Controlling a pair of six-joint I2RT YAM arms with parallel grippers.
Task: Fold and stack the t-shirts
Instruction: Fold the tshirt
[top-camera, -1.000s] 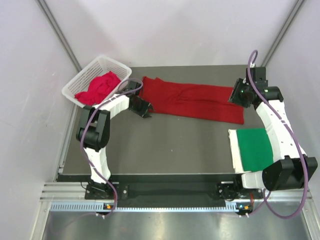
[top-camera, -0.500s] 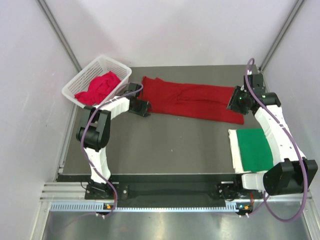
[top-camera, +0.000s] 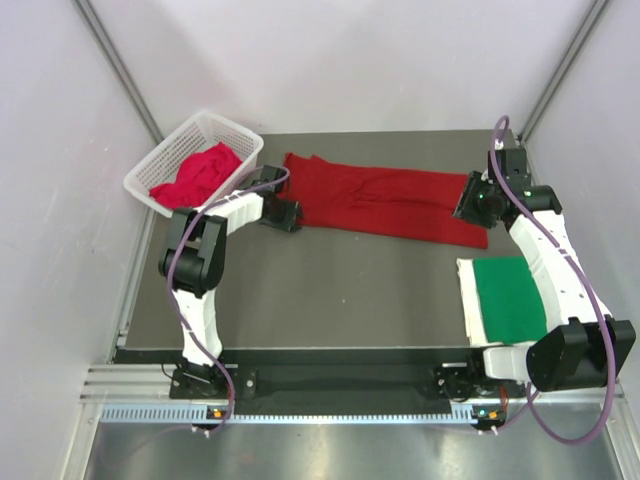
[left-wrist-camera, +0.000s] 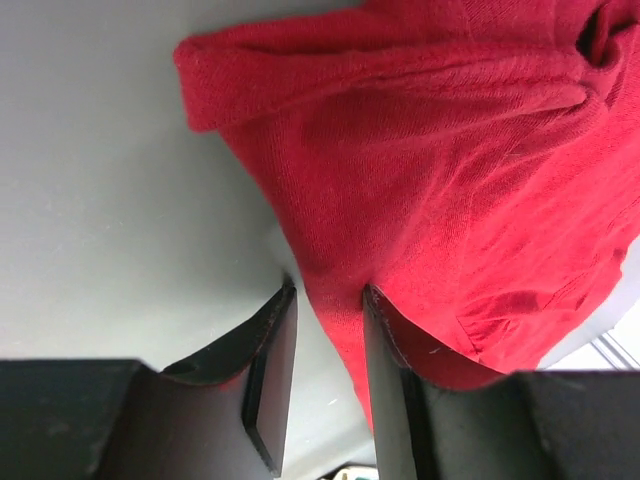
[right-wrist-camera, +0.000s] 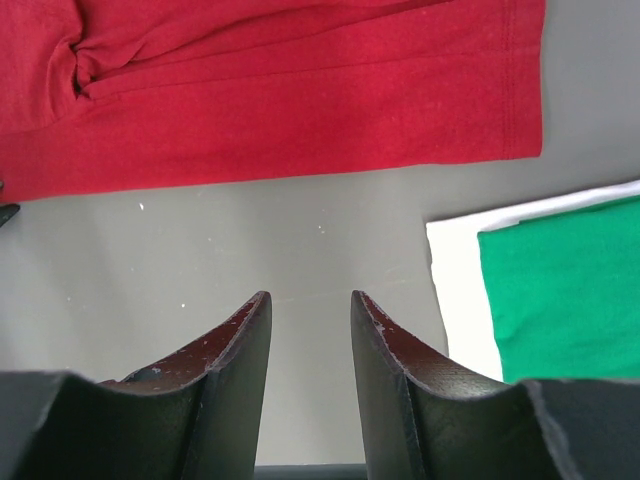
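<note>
A long dark red t-shirt (top-camera: 385, 200) lies folded lengthwise across the back of the table. My left gripper (top-camera: 284, 213) is down at its near left corner. In the left wrist view that gripper (left-wrist-camera: 328, 300) is open, and the shirt's edge (left-wrist-camera: 340, 330) runs between the fingers, against the right finger (left-wrist-camera: 385, 350). My right gripper (top-camera: 472, 202) hovers at the shirt's right end. It is open (right-wrist-camera: 310, 300) over bare table, with the shirt's hem (right-wrist-camera: 300, 110) just ahead. A folded green t-shirt (top-camera: 510, 296) lies at the right on a white sheet (right-wrist-camera: 455, 275).
A white lattice basket (top-camera: 160, 160) at the back left corner holds a crumpled pinkish red shirt (top-camera: 200, 172). Grey walls close in the table on the left, back and right. The dark table top (top-camera: 340, 290) stretches between the arms.
The right gripper has come slightly nearer and lower over the shirt's right end. The left gripper has nudged in against the shirt's left corner, and its elbow has shifted.
</note>
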